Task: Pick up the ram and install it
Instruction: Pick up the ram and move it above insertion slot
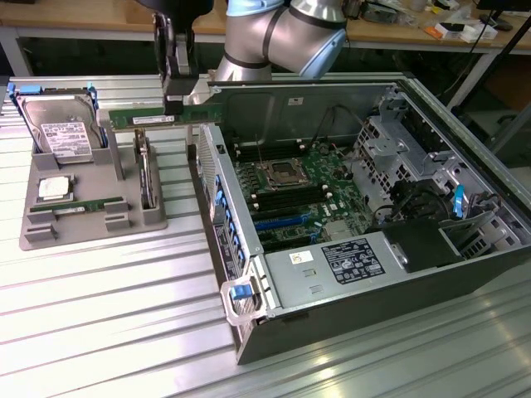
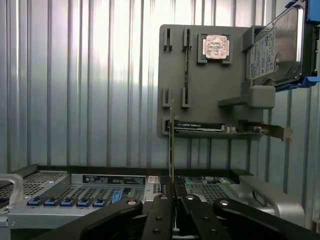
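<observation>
Exterior view, the ram [image 1: 137, 119]: held clear of everything, level and side-on, just outside the computer case [image 1: 357, 319] at its far corner on the exterior view's left, with one end about at the case's wall.
Hold by the gripper [image 1: 174, 106]: it reaches down from above. Its fingers [image 2: 159, 212] pinch the stick near its middle across the thin faces. I judge this balances the stick and leaves the lower long edge bare.
Wrist view: the ram [image 2: 172, 145] shows edge-on as a thin line running out from the gripper [image 2: 173, 200].
Inside the case, the memory slots [image 1: 286, 203]: black, beside the processor socket [image 1: 276, 174]; they look empty.
Outside the case, the fixture tray [image 1: 50, 228]: on the exterior view's left, carrying a hard drive [image 1: 62, 128], a processor chip [image 1: 54, 188] and an upright expansion card [image 1: 145, 174].
Edges: the latch wall [image 1: 220, 203] of the case stands between ram and slots.
Open room: the case has no lid, and the space above it is free.
</observation>
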Robot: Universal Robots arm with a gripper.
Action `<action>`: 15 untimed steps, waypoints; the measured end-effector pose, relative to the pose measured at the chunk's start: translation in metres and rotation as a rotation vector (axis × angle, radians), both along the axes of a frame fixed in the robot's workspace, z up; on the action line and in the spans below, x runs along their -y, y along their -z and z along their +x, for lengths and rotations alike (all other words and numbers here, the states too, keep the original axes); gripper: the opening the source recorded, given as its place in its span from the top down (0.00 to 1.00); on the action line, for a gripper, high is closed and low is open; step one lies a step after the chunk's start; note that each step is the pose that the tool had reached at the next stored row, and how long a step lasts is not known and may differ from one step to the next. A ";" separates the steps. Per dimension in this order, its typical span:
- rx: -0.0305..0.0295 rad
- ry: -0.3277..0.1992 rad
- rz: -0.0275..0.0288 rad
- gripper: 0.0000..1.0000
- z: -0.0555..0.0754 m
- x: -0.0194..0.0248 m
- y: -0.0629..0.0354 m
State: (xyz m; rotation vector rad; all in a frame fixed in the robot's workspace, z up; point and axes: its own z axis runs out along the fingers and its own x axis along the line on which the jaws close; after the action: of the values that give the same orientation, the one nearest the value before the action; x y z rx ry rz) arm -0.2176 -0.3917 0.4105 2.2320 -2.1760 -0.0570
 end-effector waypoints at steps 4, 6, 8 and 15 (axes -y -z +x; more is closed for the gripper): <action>0.0000 0.000 0.0000 0.88 0.012 0.0000 0.0000; 0.0000 0.000 0.0000 0.88 0.015 0.0000 0.0000; -0.0001 0.000 0.0000 0.88 0.021 0.0000 0.0000; -0.0001 0.000 0.0000 0.88 0.038 0.0000 0.0000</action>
State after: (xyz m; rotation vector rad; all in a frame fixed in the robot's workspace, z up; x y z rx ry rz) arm -0.1792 -0.3917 0.4105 2.2319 -2.1759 -0.0571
